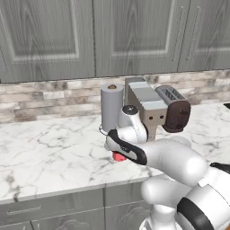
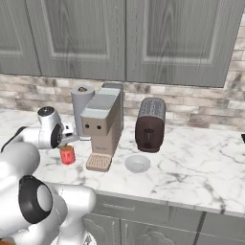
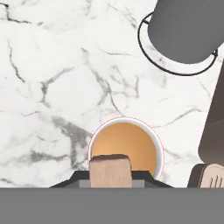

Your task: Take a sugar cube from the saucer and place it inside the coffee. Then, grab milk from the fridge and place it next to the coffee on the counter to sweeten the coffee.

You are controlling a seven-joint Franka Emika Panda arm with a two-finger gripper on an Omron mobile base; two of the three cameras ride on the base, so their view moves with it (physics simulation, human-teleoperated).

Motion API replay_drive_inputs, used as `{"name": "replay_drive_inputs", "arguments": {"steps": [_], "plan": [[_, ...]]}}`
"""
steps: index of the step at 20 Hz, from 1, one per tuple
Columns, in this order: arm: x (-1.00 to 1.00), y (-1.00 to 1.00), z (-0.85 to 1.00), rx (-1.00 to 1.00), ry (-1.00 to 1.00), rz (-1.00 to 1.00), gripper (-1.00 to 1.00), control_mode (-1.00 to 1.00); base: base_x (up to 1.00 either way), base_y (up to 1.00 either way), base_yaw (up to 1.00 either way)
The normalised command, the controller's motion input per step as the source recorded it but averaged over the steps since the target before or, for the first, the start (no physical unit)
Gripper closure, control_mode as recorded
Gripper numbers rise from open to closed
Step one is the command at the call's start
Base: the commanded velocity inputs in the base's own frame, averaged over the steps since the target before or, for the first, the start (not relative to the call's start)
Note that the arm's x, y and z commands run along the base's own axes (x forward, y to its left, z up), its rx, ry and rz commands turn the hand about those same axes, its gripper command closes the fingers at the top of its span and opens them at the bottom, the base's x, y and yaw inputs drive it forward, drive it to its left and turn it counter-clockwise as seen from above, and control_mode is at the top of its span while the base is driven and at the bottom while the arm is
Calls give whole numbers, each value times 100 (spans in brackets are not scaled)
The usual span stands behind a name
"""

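A: Where was the end effector [image 3: 110, 175] at this entry?

B: Directly over the coffee [image 3: 125, 146], clamped on the sugar cube [image 3: 110, 169]. In the hand view the tan lump sat between the dark finger tips, overlapping the near rim of the mug. Judged as held there so a release would drop it into the liquid.

A: Contents of the mug?

B: Brown coffee, filled close to the rim. No cube seen in it yet.

A: And the saucer [image 2: 137, 163]?

B: Out on the surface [image 2: 201, 162], in front of the toaster [image 2: 150, 124] and right of the coffee machine [image 2: 102, 127], well apart from the mug. It looked bare in the right base view, though a lump that small could be missed.

A: Where did the mug stand?

B: On the marble, near the paper towel roll [image 1: 111, 108] and just beside the machine's drip tray [image 2: 98, 162].

A: Risk?

B: Cube sat off-centre toward the rim; it might clip the edge.
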Motion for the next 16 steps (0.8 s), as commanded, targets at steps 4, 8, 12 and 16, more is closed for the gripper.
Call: {"name": "replay_drive_inputs", "arguments": {"steps": [4, 8, 12, 16], "plan": [[8, 0, -17, 0, 0, 0, -100, -100, 0, 0, 0], [3, 0, -5, 0, 0, 0, -100, -100, 0, 0, 0], [2, 0, 0, 0, 0, 0, -100, -100, 0, 0, 0], [0, 0, 14, 0, -1, 0, -100, -100, 0, 0, 0]]}}
